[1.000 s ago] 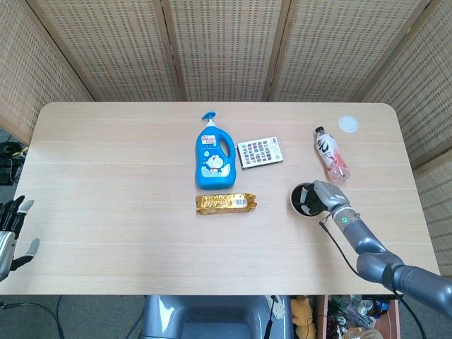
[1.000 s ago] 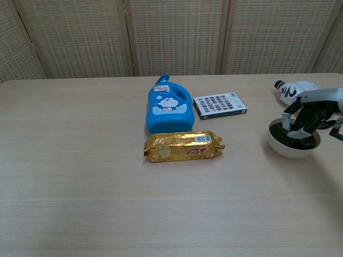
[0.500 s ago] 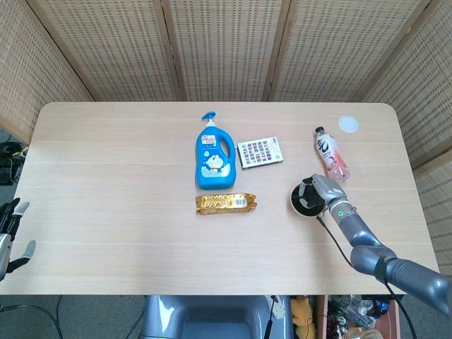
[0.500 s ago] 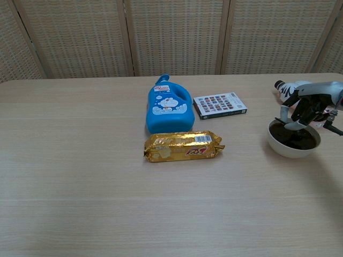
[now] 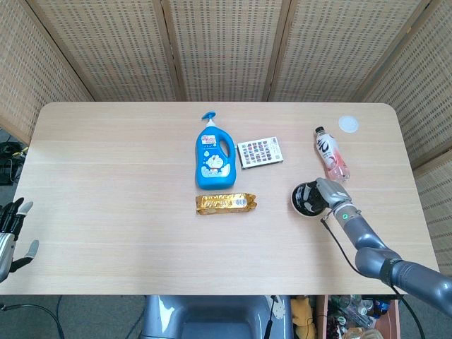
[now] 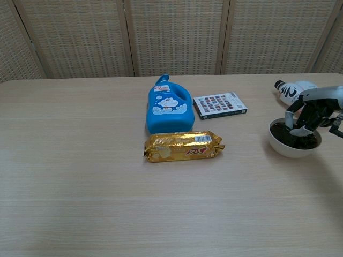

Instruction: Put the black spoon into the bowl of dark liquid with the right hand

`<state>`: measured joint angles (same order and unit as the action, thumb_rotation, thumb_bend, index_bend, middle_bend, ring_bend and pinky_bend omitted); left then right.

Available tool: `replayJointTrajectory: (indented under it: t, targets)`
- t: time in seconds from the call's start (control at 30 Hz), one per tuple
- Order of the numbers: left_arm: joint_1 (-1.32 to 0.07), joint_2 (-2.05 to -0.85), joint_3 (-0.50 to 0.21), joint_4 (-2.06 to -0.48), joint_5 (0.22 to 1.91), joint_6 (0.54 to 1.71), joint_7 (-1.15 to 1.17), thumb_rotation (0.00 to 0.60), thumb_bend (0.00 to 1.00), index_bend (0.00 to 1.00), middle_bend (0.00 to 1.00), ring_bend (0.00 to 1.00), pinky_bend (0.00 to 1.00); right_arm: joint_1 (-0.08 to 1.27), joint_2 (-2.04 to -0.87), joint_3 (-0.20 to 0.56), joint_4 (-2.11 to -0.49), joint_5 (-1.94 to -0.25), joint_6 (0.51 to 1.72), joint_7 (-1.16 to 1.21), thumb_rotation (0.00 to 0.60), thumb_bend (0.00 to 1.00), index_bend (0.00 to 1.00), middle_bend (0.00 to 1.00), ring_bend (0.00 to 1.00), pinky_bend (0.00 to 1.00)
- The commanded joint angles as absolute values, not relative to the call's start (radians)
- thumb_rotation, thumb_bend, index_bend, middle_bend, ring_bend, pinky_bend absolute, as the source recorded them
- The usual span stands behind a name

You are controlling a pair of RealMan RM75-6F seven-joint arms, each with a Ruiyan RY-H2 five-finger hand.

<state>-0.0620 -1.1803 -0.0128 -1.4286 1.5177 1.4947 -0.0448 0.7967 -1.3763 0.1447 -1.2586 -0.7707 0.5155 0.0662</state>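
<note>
The white bowl [image 5: 294,201] of dark liquid [image 5: 306,196] stands right of the table's middle. In the chest view the bowl [image 6: 292,150] shows its white wall. My right hand [image 5: 330,192] hangs over the bowl's right side. In the chest view that right hand [image 6: 314,110] has its fingers [image 6: 299,126] curled down to the liquid. I cannot make out the black spoon against the dark liquid and the dark finger parts. My left hand [image 5: 10,236] is off the table's front left corner, fingers apart, holding nothing.
A blue detergent bottle [image 5: 213,158] lies at the middle, a gold snack pack [image 5: 226,203] in front of it. A patterned card box [image 5: 259,152] and a lying pink drink bottle [image 5: 332,154] sit behind the bowl. A white lid [image 5: 347,124] rests at the far right.
The right hand rose and shifted left above the bowl half a second ago, then came back down to the right over the liquid. The left hand drifted slightly.
</note>
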Motion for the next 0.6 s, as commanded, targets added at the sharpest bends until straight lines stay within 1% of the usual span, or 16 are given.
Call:
replayJointTrajectory:
  t: [0.03, 0.37, 0.6]
  targets:
    - [-0.06, -1.179, -0.011, -1.429, 1.518, 1.496, -0.046, 0.6, 0.42, 0.0, 0.0, 0.0, 0.0, 0.8, -1.38, 0.147, -1.265, -0.774, 0.516, 0.065, 0.6, 0.72, 0.73, 0.94, 0.94, 1.0]
    - [-0.05, -1.173, -0.008, -1.428, 1.506, 1.495, -0.047, 0.6, 0.42, 0.0, 0.0, 0.0, 0.0, 0.832, -1.436, 0.167, -1.18, -0.742, 0.524, 0.053, 0.6, 0.72, 0.73, 0.94, 0.94, 1.0]
    - [-0.05, -1.174, -0.009, -1.426, 1.506, 1.494, -0.049, 0.6, 0.42, 0.0, 0.0, 0.0, 0.0, 0.831, -1.423, 0.159, -1.163, -0.71, 0.515, 0.041, 0.6, 0.72, 0.73, 0.94, 0.94, 1.0]
